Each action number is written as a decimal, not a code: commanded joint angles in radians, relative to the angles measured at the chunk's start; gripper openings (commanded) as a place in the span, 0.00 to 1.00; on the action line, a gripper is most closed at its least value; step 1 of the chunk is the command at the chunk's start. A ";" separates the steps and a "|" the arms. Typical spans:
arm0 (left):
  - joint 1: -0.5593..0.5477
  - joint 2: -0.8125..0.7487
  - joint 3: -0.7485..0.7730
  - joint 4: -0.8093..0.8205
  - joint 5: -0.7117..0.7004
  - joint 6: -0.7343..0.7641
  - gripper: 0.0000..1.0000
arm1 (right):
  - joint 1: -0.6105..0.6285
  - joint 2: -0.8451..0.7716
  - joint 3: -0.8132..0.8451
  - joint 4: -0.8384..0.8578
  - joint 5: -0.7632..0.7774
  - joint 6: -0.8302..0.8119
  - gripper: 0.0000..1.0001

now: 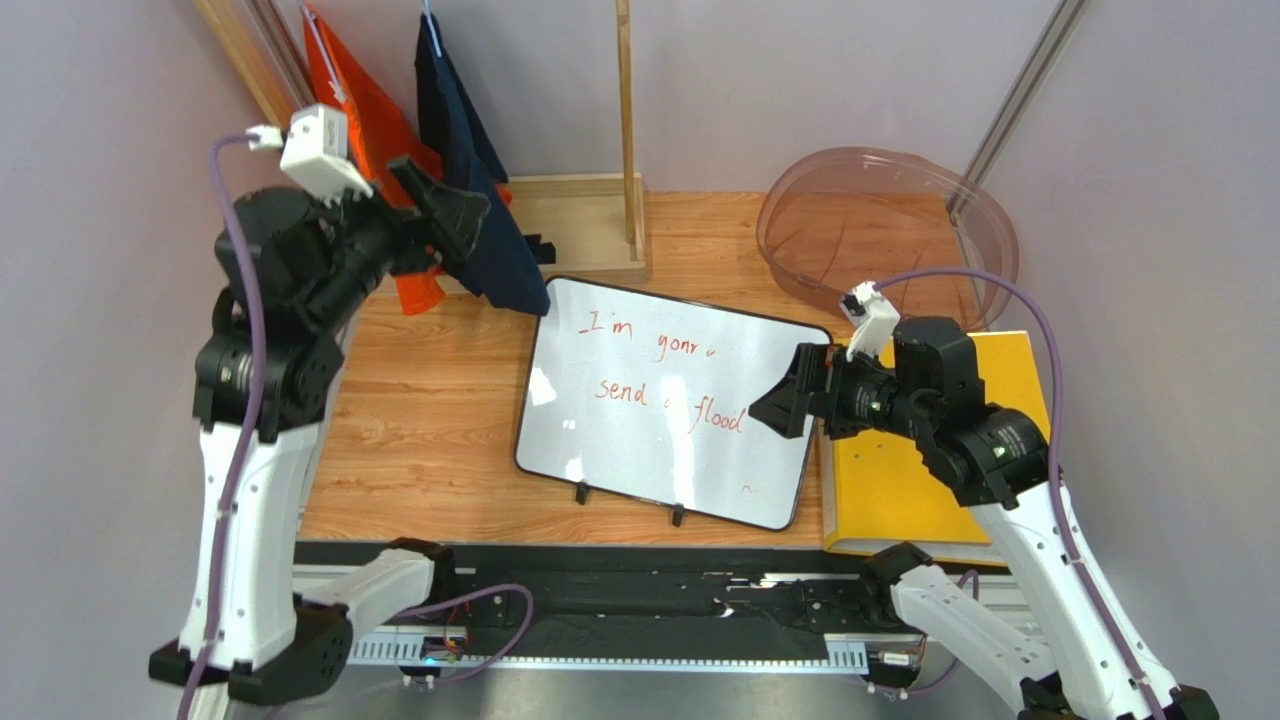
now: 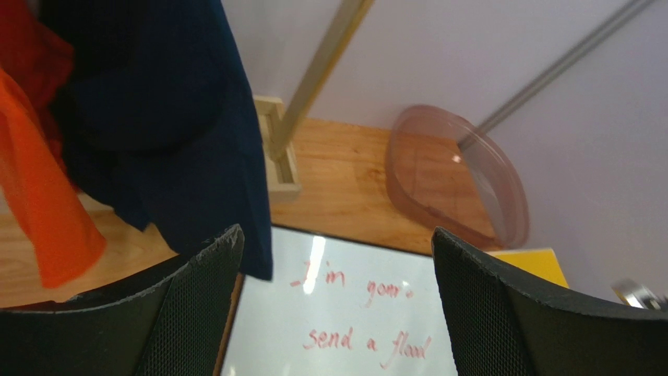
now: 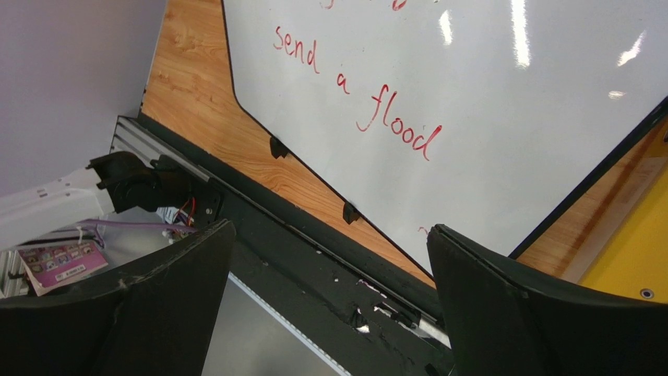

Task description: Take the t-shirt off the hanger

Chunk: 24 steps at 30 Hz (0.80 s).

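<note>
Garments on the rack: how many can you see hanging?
2. An orange garment hangs at far left; a navy t-shirt hangs just beside it. Others may be hidden behind them.

This is a robotics lab test cell: a left arm (image 1: 248,495) and a right arm (image 1: 1052,585) trailing purple cables (image 1: 241,300) are bolted to a black rail (image 1: 631,585) on a wooden table (image 1: 436,435) boxed in by plain grey walls (image 1: 751,75). Staged props lie on it: a whiteboard (image 1: 661,435), a yellow binder (image 1: 887,488) and a clear plastic tub (image 1: 857,240).
</note>
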 commanded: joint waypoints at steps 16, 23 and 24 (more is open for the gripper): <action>0.193 0.721 0.749 0.178 -0.049 0.099 0.60 | 0.010 -0.060 0.146 -0.053 -0.091 -0.101 1.00; 0.193 0.838 0.781 0.347 -0.026 0.076 0.60 | 0.010 -0.057 0.186 -0.072 -0.036 -0.106 1.00; 0.193 0.858 0.786 0.361 -0.037 0.073 0.60 | 0.009 -0.060 0.190 -0.081 -0.030 -0.108 1.00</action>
